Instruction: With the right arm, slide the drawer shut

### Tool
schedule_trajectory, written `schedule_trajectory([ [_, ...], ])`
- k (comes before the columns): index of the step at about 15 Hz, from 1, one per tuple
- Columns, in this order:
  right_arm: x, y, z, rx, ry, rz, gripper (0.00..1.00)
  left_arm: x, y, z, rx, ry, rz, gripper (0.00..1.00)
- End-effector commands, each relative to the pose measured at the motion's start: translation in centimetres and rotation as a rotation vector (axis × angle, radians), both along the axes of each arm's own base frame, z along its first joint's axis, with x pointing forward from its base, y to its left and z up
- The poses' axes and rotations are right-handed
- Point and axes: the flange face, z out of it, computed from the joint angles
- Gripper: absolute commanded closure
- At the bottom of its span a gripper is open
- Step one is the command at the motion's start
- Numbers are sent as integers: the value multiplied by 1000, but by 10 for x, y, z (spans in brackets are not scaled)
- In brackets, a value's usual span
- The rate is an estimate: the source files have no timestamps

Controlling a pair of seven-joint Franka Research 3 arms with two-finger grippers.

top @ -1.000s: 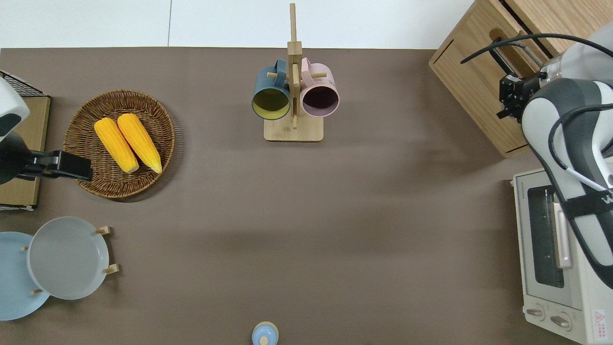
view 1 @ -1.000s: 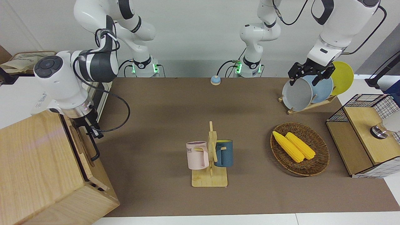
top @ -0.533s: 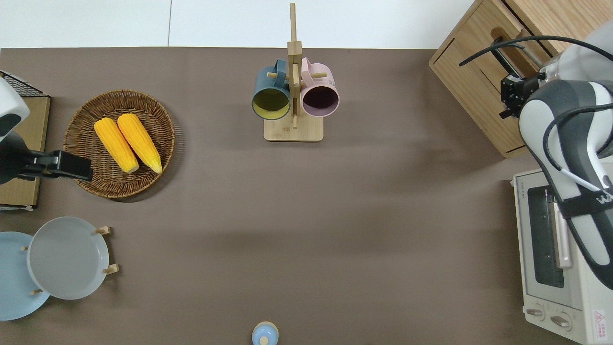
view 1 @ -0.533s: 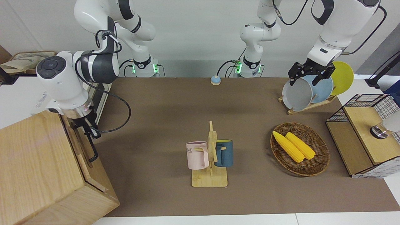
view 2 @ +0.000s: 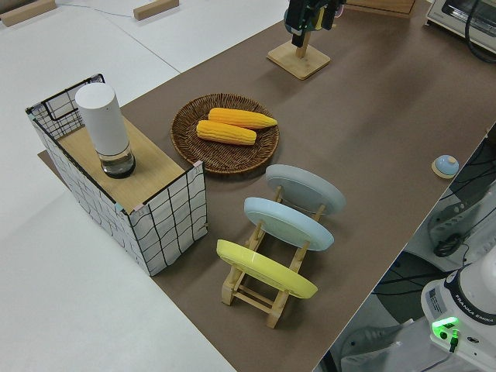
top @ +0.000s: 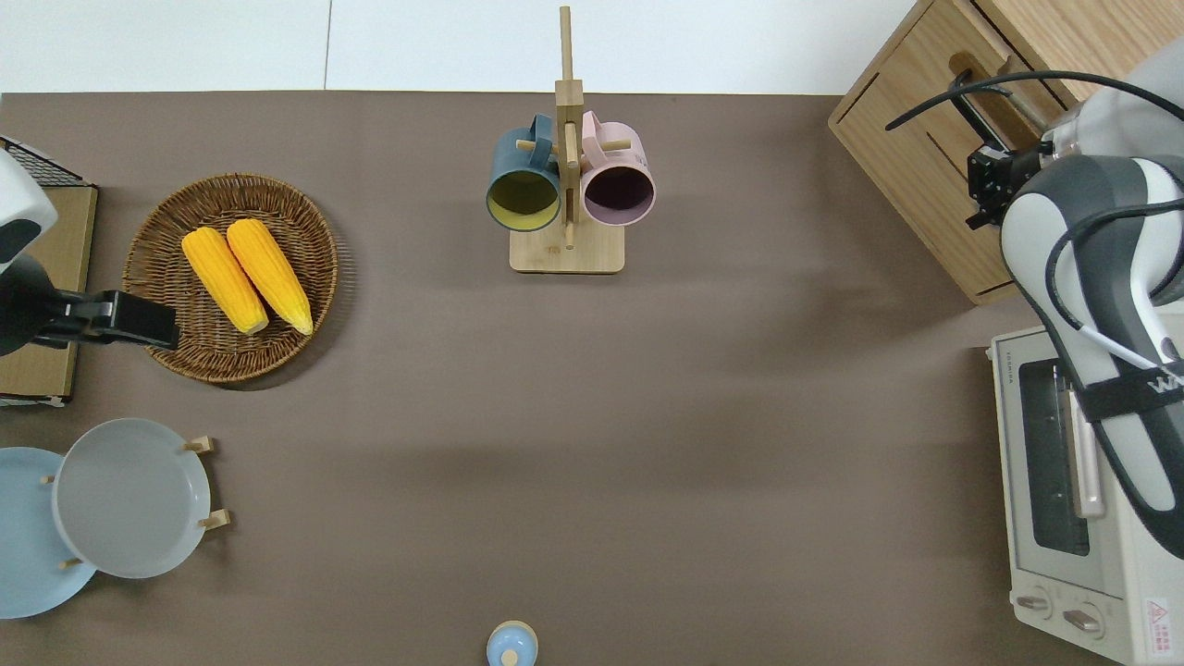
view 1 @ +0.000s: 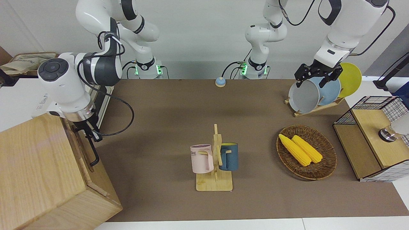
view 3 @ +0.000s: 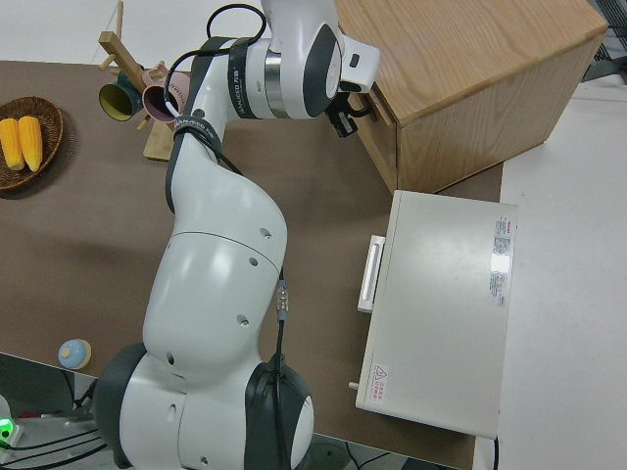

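Observation:
The pale-wood box [view 1: 38,166] stands at the right arm's end of the table. Its top drawer [view 1: 83,161] sits pushed in, about flush with the box front, and its black loop handle [view 1: 93,152] sticks out toward the table's middle. My right gripper [view 1: 88,131] is at the end of the handle nearer to the robots, right against the drawer front. It also shows in the overhead view [top: 986,188], next to the handle [top: 973,104]. The arm hides the contact itself. My left gripper [view 1: 310,83] is parked, open and empty.
A white toaster oven [top: 1064,481] stands beside the box, nearer to the robots. A mug rack [view 1: 214,166] with two mugs is mid-table. A basket of corn [view 1: 306,152], a plate rack [view 1: 314,92] and a wire-mesh shelf [view 1: 372,137] are toward the left arm's end.
The drawer has slid into the box; the dark gap along its edge has closed. My right gripper has moved with it toward the box. The left arm has not moved.

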Motion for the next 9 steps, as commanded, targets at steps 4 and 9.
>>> schedule_trajectory([
  [4,1,24,4,7,24,52,1000,-3,-2,5,19,5,4,7],
  [9,-13,88,10,13,89,182,1000,-3,-2,6,19,3,4,7],
])
